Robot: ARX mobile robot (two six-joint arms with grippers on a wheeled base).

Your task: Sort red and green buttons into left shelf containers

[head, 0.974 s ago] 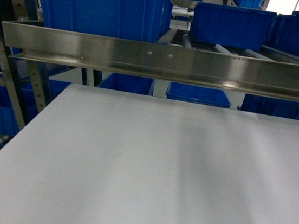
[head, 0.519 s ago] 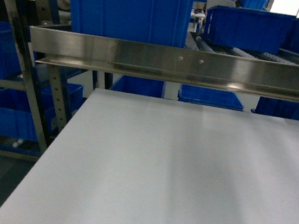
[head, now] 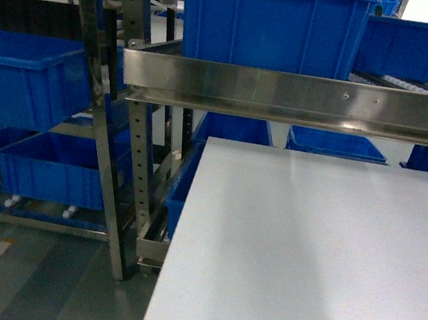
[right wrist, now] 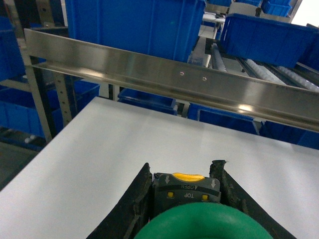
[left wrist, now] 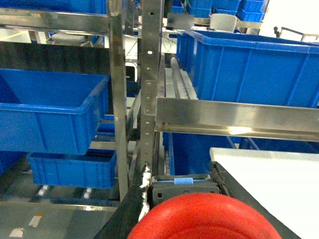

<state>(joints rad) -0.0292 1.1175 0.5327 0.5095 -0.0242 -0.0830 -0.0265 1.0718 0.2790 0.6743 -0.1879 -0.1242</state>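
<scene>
Left gripper [left wrist: 182,199] clamps red button [left wrist: 204,219], right gripper [right wrist: 182,191] green button [right wrist: 202,221], over white table [head: 304,249] facing blue bins [head: 32,79].

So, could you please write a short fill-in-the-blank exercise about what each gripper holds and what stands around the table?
1. The left gripper holds a button with a ____ cap.
2. The right gripper holds a button with a ____ cap.
3. The bins on the shelves are all ____ in colour.
4. The white table in the head view carries ____ buttons.

Missing words: red; green; blue; no
</scene>
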